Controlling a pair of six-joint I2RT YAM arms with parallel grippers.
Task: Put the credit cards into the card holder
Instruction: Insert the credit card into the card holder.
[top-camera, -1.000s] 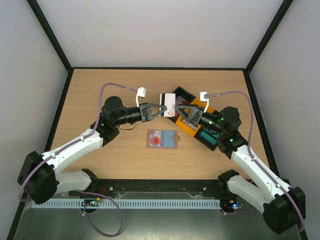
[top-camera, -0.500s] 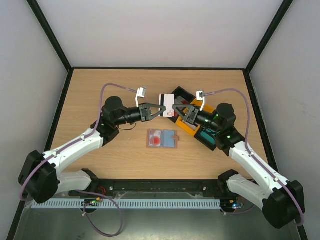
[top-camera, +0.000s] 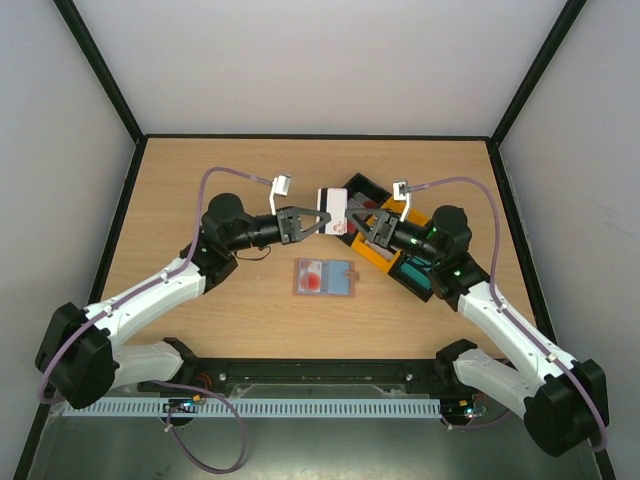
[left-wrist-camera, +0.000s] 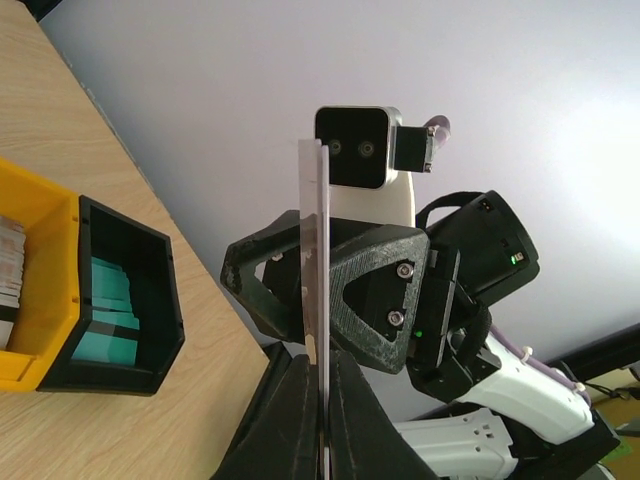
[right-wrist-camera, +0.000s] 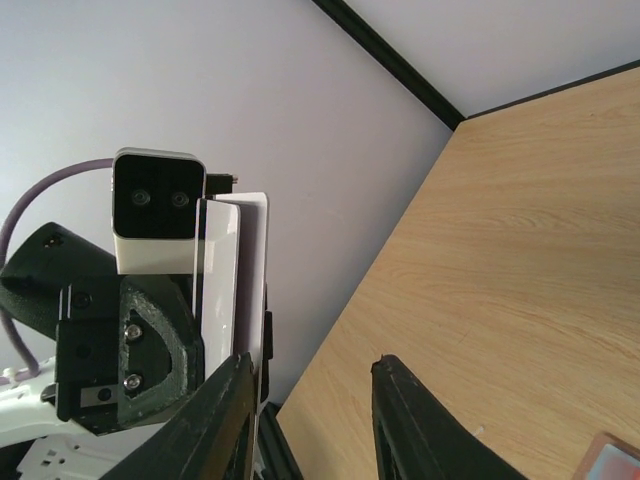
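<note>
Lying long-axis crosswise, credit card (top-camera: 335, 203) sits in left claw (top-camera: 326, 222).

Bright, even, diffuse light. Faint soft shadows on table (top-camera: 180, 185). Overhead view sharp; left gripper (left-wrist-camera: 322, 380) dark, soft-edged close-up.

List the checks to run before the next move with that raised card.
1. Grip of left end effector on credit card: ok, shut on it.
2. Opening of right end effector: ok, open.
3. Alignment of credit card with that gap: not ok, off to one side in right wrist view.
4. Access to card holder on table: ok, nothing over it.
5. Free pocket in card holder: cannot tell.
</note>
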